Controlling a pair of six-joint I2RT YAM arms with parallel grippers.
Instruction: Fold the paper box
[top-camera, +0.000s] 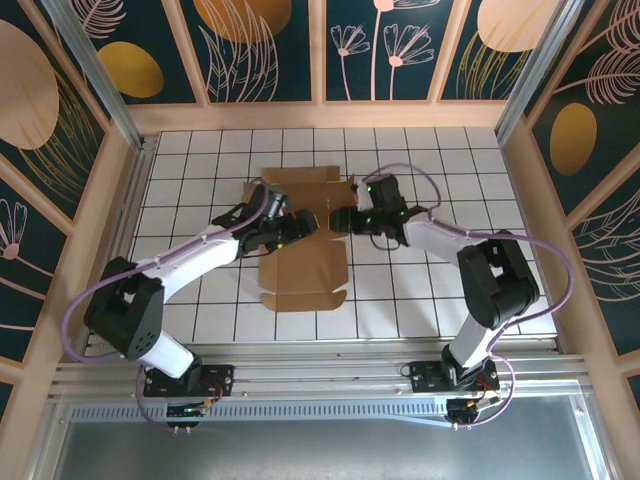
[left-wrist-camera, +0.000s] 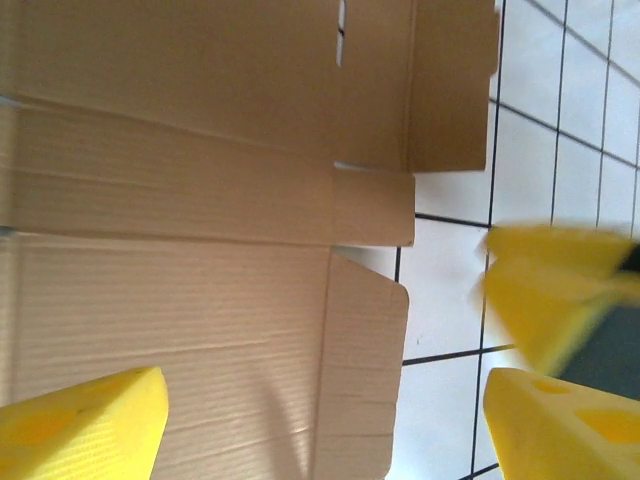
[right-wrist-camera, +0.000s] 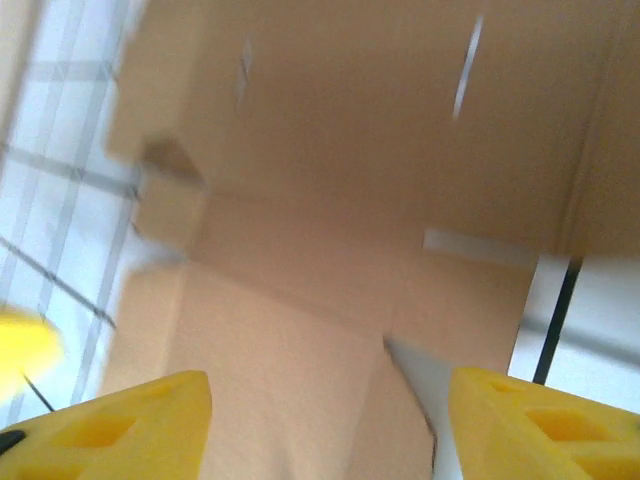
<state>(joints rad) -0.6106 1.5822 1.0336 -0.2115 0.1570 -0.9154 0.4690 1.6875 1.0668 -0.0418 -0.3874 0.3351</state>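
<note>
tiled table (top-camera: 430, 290) is carrying the paper box (top-camera: 300, 270), lying flat and unfolded at mid-table. left gripper (left-wrist-camera: 325, 385) is hovering over the box's edge w/ fingers apart, gripping nothing. right gripper (right-wrist-camera: 328, 380) is hovering opposite, fingers apart, also empty.

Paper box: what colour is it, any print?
The paper box is plain brown, unprinted; clearest in the left wrist view.

The paper box (left-wrist-camera: 200, 200) lay spread open on the white tiled table (left-wrist-camera: 450, 300), its creases and a rounded side flap (left-wrist-camera: 365, 350) showing. The left gripper (left-wrist-camera: 325, 425) hung above it with jaws wide apart, one yellow fingertip (left-wrist-camera: 90, 420) over cardboard, the other over tile, below a blurred yellow shape (left-wrist-camera: 550, 290).
</note>
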